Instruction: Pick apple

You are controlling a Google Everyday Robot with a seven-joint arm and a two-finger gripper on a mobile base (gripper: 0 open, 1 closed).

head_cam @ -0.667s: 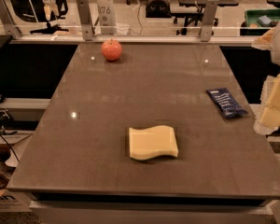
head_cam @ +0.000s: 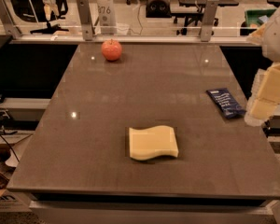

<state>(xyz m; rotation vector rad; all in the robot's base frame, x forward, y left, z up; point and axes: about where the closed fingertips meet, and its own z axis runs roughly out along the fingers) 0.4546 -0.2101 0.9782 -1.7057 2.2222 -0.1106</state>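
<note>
The apple [head_cam: 111, 49] is small, round and red-orange. It stands near the far left edge of the brown table [head_cam: 144, 83], just in front of the rail. My gripper [head_cam: 263, 104] shows as pale yellow blocks at the right edge of the view, beyond the table's right side. It is far from the apple and beside the dark blue snack wrapper [head_cam: 225, 102]. It holds nothing that I can see.
A wavy pale-yellow sponge [head_cam: 152, 143] lies at the table's front middle. A metal rail with upright posts [head_cam: 84, 18] runs along the far edge. Office chairs and desks stand behind it.
</note>
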